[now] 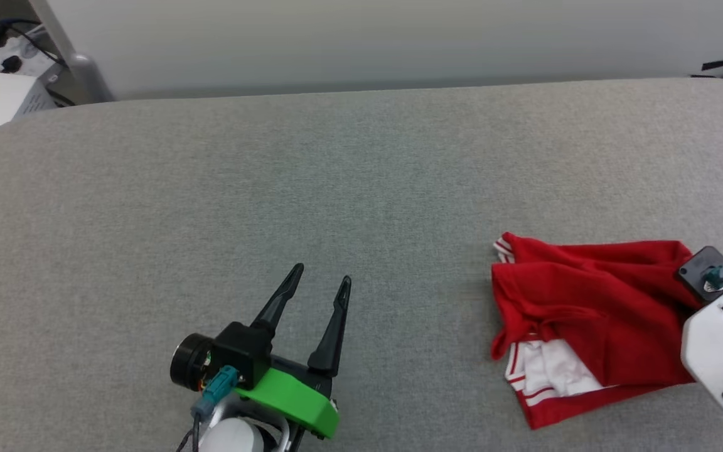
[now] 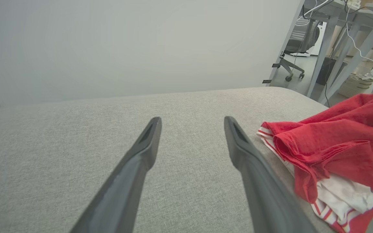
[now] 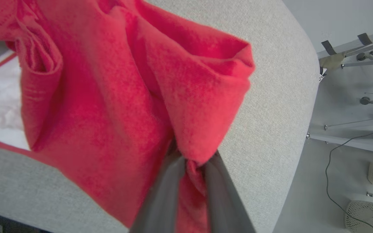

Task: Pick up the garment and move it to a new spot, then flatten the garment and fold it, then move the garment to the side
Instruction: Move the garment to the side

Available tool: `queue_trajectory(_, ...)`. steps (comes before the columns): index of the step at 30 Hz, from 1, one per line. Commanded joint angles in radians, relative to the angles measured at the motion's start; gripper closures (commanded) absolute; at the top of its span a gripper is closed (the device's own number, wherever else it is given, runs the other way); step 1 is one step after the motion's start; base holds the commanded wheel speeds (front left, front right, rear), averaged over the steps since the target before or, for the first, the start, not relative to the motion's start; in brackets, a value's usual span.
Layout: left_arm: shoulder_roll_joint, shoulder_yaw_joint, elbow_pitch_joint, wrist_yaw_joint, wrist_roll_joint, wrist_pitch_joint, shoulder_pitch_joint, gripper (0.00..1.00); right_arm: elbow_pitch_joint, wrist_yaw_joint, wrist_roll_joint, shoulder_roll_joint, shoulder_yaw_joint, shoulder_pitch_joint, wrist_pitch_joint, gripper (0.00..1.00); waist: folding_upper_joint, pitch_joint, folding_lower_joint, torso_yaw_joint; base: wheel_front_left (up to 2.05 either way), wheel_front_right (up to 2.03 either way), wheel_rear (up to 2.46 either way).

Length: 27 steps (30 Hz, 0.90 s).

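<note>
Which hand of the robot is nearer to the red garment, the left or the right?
Right. The right hand is shut on a fold of the garment. The left hand is open, apart from it, to its left in the head view.

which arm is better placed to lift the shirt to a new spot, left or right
Right. The right gripper is shut on a fold of the garment, so it can likely lift straight away. The left gripper is open over the bare grey surface, apart from the cloth.
</note>
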Motion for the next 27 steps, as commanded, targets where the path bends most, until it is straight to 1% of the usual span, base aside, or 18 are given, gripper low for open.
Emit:
queue_trajectory(1, 0.004, -0.014, -0.006, -0.003, 0.010, -0.006, -0.028, 0.00, 0.009, -0.001, 0.014, -0.035, 0.003, -0.027, -0.014, 1.00, 0.0000, 0.056, 0.0000, -0.069, 0.00, 0.00, 0.00)
queue_trajectory(6, 0.019, -0.053, -0.023, -0.003, 0.014, -0.006, -0.077, 0.00, 0.061, -0.001, 0.025, -0.120, -0.002, -0.067, -0.057, 1.00, 0.0000, 0.126, 0.0000, -0.133, 0.00, 0.00, 0.00)
queue_trajectory(11, 0.047, -0.081, -0.048, -0.003, 0.020, -0.006, -0.133, 0.00, 0.147, -0.001, 0.023, -0.167, -0.037, -0.118, -0.143, 1.00, 0.0000, 0.217, 0.0000, -0.185, 0.00, 0.00, 0.00)
queue_trajectory(14, 0.066, -0.098, -0.070, -0.003, 0.024, -0.006, -0.174, 0.00, 0.236, -0.001, 0.000, -0.185, -0.082, -0.150, -0.218, 1.00, 0.0000, 0.276, 0.0000, -0.202, 0.00, 0.00, 0.00)
queue_trajectory(20, 0.106, -0.110, -0.120, -0.003, 0.031, -0.006, -0.232, 0.00, 0.420, -0.001, -0.035, -0.173, -0.170, -0.216, -0.350, 1.00, 0.0000, 0.373, 0.0000, -0.214, 0.00, 0.00, 0.00)
queue_trajectory(27, 0.148, -0.105, -0.199, -0.001, 0.033, 0.012, -0.275, 0.00, 0.614, -0.001, -0.096, -0.121, -0.286, -0.323, -0.458, 1.00, 0.0000, 0.457, 0.0000, -0.197, 0.00, 0.00, 0.00)
